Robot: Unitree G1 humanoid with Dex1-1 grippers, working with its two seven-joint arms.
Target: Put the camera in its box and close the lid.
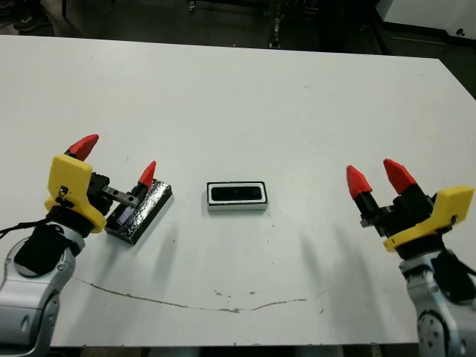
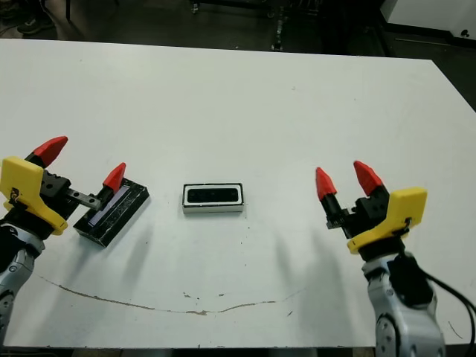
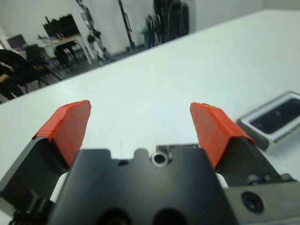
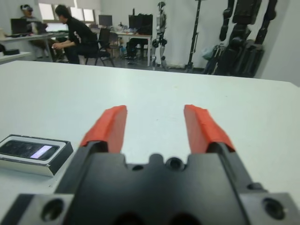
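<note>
My left gripper (image 1: 115,160), yellow-bodied with two red-tipped fingers, sits nearest me at the table's left front, fingers spread wide, pinching nothing; its inner finger (image 1: 147,173) hangs over the end of the lid. That lid (image 1: 140,212), a flat glossy black slab with silvery speckled sides, lies angled on the white table (image 1: 245,97), just beside the gripper body. Moving right, the box (image 1: 237,197), a small shallow white-walled tray, sits near the table's middle, apart from the lid. The camera (image 1: 237,194), a small flat black bar, lies inside the box; in the right wrist view I see a bluish-white lit patch on its face (image 4: 43,151). Box open, lid not on it. Further right, my right gripper (image 1: 378,178), same yellow body and red tips, hovers over bare table well apart from the box, fingers parted with a clear gap, holding nothing. Beyond the table in the right wrist view, a person in dark clothes (image 4: 75,35) sits at a desk.
</note>
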